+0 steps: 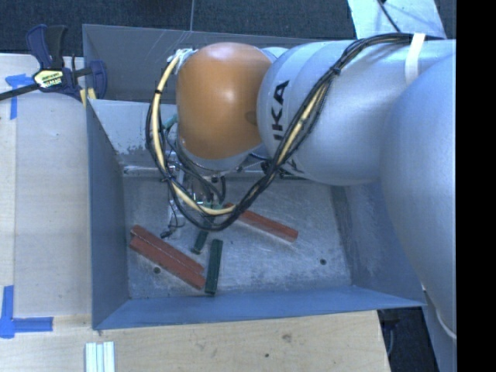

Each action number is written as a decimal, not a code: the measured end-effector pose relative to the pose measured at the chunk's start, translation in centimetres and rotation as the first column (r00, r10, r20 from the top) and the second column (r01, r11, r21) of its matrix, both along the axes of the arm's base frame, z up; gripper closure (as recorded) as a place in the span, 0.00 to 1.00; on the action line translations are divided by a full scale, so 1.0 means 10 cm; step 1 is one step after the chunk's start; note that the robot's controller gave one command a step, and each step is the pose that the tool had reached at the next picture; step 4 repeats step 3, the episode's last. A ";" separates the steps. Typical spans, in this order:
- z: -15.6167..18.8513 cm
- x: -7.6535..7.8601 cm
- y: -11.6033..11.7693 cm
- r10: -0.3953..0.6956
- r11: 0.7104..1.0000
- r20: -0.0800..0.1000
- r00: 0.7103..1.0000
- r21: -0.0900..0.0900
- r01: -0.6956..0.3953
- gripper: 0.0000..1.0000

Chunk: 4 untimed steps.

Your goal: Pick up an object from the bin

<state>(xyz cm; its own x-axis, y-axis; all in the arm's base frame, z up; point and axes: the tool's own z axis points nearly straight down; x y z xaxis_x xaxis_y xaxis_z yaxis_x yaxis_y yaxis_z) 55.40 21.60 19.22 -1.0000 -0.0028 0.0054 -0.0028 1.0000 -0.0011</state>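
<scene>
My gripper (194, 188) hangs low over the left middle of the bin floor, mostly hidden under the arm's orange cover. Just below it, two reddish-brown flat bars (167, 258) lie side by side, slanting toward the front wall. A dark green bar (212, 267) lies upright in the view at their right end, with a shorter dark green piece (200, 242) above it, close to the gripper. Another reddish-brown bar (269, 226) lies to the gripper's right, partly under the cables.
The arm and its looped cables cover the back and right of the bin. The bin's sloped left wall stands close to the gripper. Bare floor shows at the front right.
</scene>
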 end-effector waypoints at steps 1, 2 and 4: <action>-1.26 -0.36 -0.03 -0.031 1.000 0.001 1.000 -0.001 0.031 0.00; -1.21 -0.33 -0.02 -0.034 0.999 0.009 0.999 0.003 0.034 1.00; 0.23 0.07 0.07 -0.058 0.998 0.017 0.998 0.006 0.058 1.00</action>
